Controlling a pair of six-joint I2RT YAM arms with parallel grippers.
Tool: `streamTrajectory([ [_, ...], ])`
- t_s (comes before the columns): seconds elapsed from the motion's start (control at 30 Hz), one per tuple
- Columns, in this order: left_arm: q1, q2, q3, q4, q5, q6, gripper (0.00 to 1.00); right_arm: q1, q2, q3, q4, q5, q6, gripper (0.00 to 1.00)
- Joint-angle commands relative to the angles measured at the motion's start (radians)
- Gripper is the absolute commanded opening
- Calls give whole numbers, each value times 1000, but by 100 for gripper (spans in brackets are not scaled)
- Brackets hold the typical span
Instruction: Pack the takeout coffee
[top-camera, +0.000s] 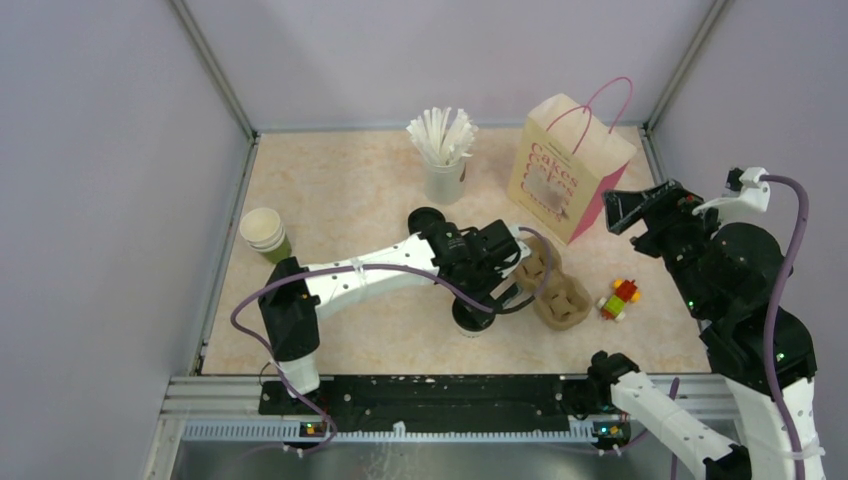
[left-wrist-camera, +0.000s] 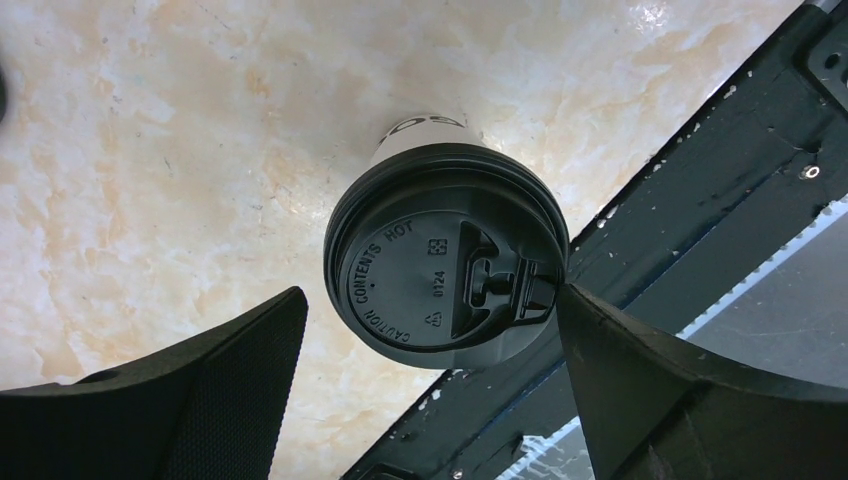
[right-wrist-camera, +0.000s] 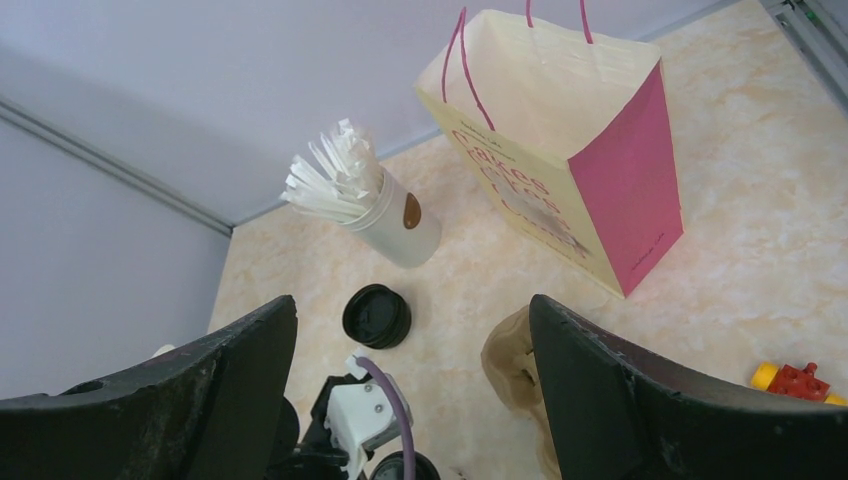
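Observation:
The takeout coffee (left-wrist-camera: 445, 260), a white cup with a black lid, stands near the table's front edge. In the top view it (top-camera: 468, 322) is partly hidden under my left arm. My left gripper (left-wrist-camera: 430, 295) is open just above it, with a finger on each side of the lid. The right finger (left-wrist-camera: 640, 380) is close to the lid's rim; I cannot tell if it touches. In the top view the left gripper (top-camera: 490, 288) is beside the brown cup carrier (top-camera: 558, 292). My right gripper (top-camera: 640, 212) is open and empty, raised at the right near the paper bag (top-camera: 568, 170).
A second black lid (top-camera: 427, 220) sits behind the left arm, also in the right wrist view (right-wrist-camera: 376, 315). A cup of white straws (top-camera: 443, 160) stands at the back. Stacked cream-and-green cups (top-camera: 264, 235) are at the left. A small toy of bricks (top-camera: 620, 298) lies right of the carrier.

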Motion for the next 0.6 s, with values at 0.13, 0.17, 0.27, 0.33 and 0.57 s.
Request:
streamTrajectory([
  [0.13,-4,13,-34,53,9,31,95,3,8,15,12,24,1,84],
  [0.17,-5,12,-32,54,8,29,93,4,11,16,13,22,-1,84],
  [0.27,-6,-1,-30,60,2,25,89,4,18,12,16,13,-6,84],
  [0.33,-6,-5,-27,62,-1,25,90,3,23,7,21,8,-9,84],
  [0.57,-7,-3,49,-6,-34,35,99,3,49,7,39,-31,-41,84],
])
